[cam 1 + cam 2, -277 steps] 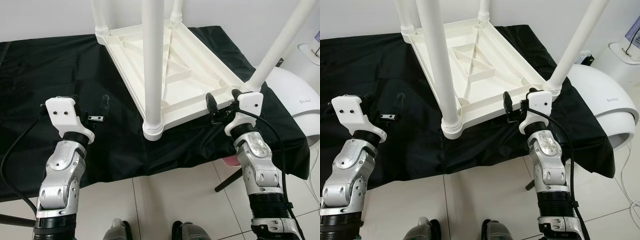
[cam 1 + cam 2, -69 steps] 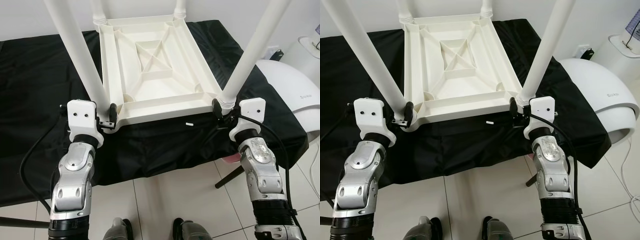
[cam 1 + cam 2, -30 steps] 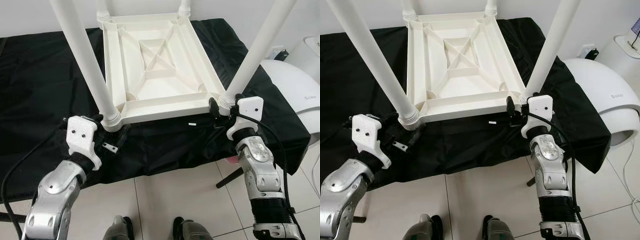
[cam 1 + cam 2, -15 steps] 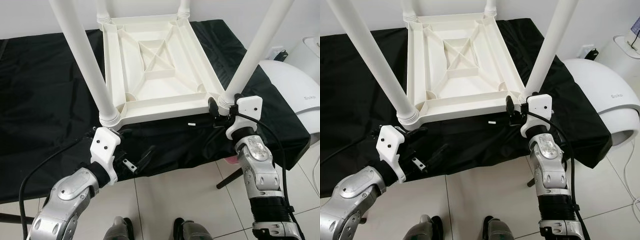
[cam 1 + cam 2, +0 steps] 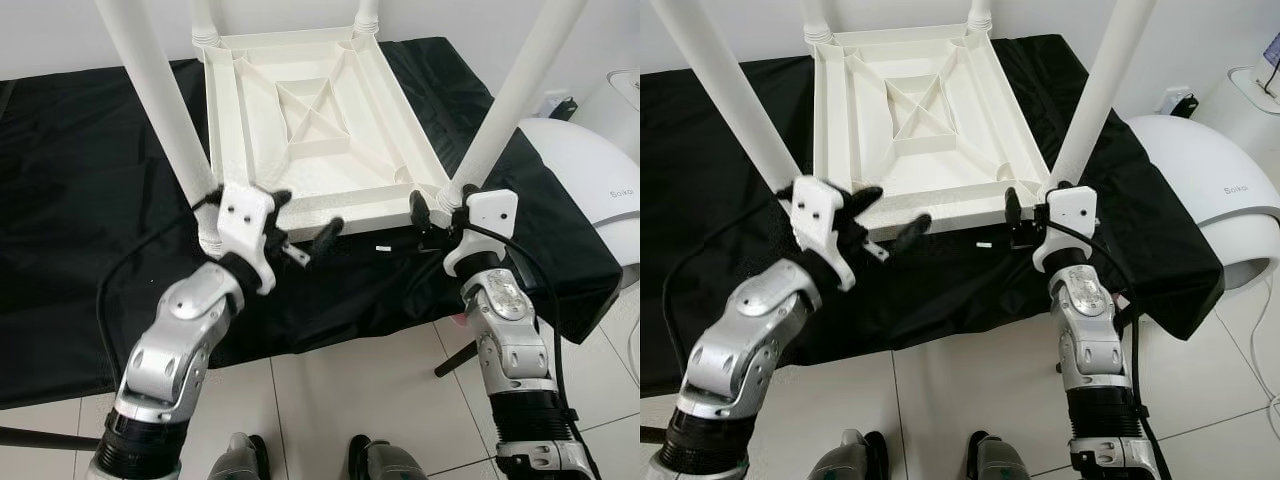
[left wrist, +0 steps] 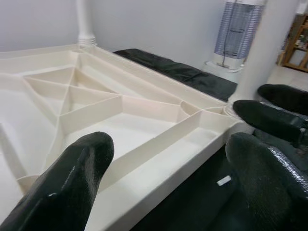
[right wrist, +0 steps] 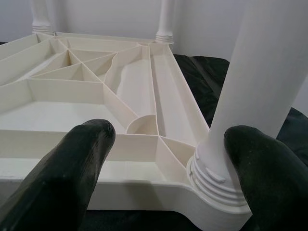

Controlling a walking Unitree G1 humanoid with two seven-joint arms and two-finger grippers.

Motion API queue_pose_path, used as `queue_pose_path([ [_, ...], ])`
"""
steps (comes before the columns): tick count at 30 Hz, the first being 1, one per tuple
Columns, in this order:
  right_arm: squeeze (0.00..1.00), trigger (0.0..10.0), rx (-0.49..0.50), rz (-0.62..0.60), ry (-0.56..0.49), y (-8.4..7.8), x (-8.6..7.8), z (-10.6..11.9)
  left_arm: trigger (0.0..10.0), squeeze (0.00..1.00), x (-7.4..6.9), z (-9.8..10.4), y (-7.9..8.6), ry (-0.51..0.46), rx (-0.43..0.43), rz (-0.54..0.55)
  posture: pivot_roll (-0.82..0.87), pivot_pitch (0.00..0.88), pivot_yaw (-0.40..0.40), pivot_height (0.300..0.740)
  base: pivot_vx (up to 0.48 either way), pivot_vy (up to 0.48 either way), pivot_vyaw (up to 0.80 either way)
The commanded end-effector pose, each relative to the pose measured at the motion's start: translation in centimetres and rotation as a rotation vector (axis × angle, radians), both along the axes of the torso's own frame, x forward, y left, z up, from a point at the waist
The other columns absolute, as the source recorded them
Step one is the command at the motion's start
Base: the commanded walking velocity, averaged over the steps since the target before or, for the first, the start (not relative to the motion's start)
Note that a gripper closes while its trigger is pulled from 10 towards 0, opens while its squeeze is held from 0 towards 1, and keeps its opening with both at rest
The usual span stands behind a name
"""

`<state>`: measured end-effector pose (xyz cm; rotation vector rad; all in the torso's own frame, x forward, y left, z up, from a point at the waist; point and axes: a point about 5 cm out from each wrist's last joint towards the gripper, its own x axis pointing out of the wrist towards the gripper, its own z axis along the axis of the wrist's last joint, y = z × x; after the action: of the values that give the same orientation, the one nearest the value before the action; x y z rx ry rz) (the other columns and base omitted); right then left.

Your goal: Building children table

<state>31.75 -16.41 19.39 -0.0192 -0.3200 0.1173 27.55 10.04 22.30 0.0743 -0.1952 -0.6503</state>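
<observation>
White plastic table (image 5: 310, 120) lying upside down on black cloth (image 5: 80, 200), underside ribs facing up, all four legs seated in the corner sockets and pointing upward. Near left leg (image 5: 150, 100) and near right leg (image 5: 510, 100) rising from the two near corners of the table; the two far legs standing at the far corners.

Left gripper (image 5: 300, 225) hovering over the near edge of the table, just inward of the near left leg, fingers spread wide and holding nothing. Seen from the left wrist, one finger (image 6: 62, 178) over the ribbed underside, the other off the near edge above the cloth. Not touching the table, as far as can be told.

Right gripper (image 5: 1025, 215) at the near right corner of the table, fingers wide apart, one at the rim inward of the socket, the other beyond the base of the near right leg; contact with the leg not confirmed. Small white scrap (image 5: 381, 247) on the cloth just off the near edge of the table.

Assessment: legs fitted; step in hand appears to be taking hold for checking or turning the table. Next move likely calls for both grippers closing on the near rim or legs, evenly matched, before any lift, to avoid twisting the table.
</observation>
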Motion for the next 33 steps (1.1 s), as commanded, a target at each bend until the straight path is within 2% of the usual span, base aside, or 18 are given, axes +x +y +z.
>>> queue_pose_path([
  [1,0.0,10.0,-0.001,0.001,-0.002,0.1,-0.1,-0.2,10.0,0.0,0.3,-0.6,0.1,0.033,0.002,0.025,-0.05,0.188,0.034,0.74,0.0,0.0,0.0],
  [3,0.0,10.0,-0.001,0.001,-0.002,0.1,-0.1,-0.2,10.0,0.0,0.3,-0.6,0.1,0.033,0.002,0.025,-0.05,0.188,0.034,0.74,0.0,0.0,0.0],
  [5,0.0,10.0,-0.004,0.035,-0.008,0.8,0.2,0.1,10.0,0.0,1.3,-0.4,-0.1,0.025,0.012,0.057,-0.05,0.185,0.03,0.74,0.0,0.0,0.0],
  [7,0.0,10.0,-0.004,0.035,-0.008,0.8,0.2,0.1,10.0,0.0,1.3,-0.4,-0.1,0.025,0.012,0.057,-0.05,0.185,0.03,0.74,0.0,0.0,0.0],
  [11,0.0,10.0,-0.004,0.106,-0.033,2.5,1.2,1.1,10.0,0.0,3.0,0.2,-0.6,0.017,0.019,0.101,-0.06,0.184,0.033,0.74,0.0,0.0,0.0],
  [12,0.0,10.0,-0.004,0.106,-0.033,2.5,1.2,1.1,10.0,0.0,3.0,0.2,-0.6,0.017,0.019,0.101,-0.06,0.184,0.033,0.74,0.0,0.0,0.0],
  [15,0.0,10.0,0.005,0.152,-0.057,3.9,2.0,2.2,10.0,0.0,4.1,0.7,-0.9,0.006,0.021,0.133,-0.06,0.19,0.028,0.74,0.0,0.0,0.0],
  [18,0.0,10.0,0.015,0.178,-0.071,4.9,2.5,2.9,10.0,0.0,4.7,1.1,-1.0,0.006,0.006,0.155,-0.06,0.198,0.023,0.74,0.0,0.0,0.0],
  [21,0.0,10.0,0.015,0.178,-0.071,4.9,2.5,2.9,10.0,0.0,4.7,1.1,-1.0,0.006,0.006,0.155,-0.06,0.198,0.023,0.74,0.0,0.0,0.0],
  [23,0.0,10.0,0.012,0.215,-0.085,6.0,3.4,3.9,10.0,0.0,5.4,1.8,-0.8,0.0,-0.004,0.201,-0.05,0.214,0.007,0.74,0.0,0.0,0.0],
  [25,0.0,10.0,0.004,0.237,-0.092,6.5,3.8,4.3,10.0,0.0,5.7,2.1,-0.6,-0.007,-0.009,0.222,-0.05,0.219,0.001,0.74,0.0,0.0,0.0],
  [29,0.0,10.0,-0.039,0.275,-0.109,6.9,4.9,5.4,10.0,0.0,6.3,3.1,0.1,-0.022,-0.017,0.284,-0.03,0.233,-0.02,0.74,0.0,0.0,0.0],
  [33,0.0,10.0,-0.053,0.281,-0.115,6.8,5.2,5.8,10.0,0.0,6.5,3.4,0.2,-0.024,-0.022,0.296,-0.03,0.238,-0.027,0.74,0.0,0.0,0.0],
])
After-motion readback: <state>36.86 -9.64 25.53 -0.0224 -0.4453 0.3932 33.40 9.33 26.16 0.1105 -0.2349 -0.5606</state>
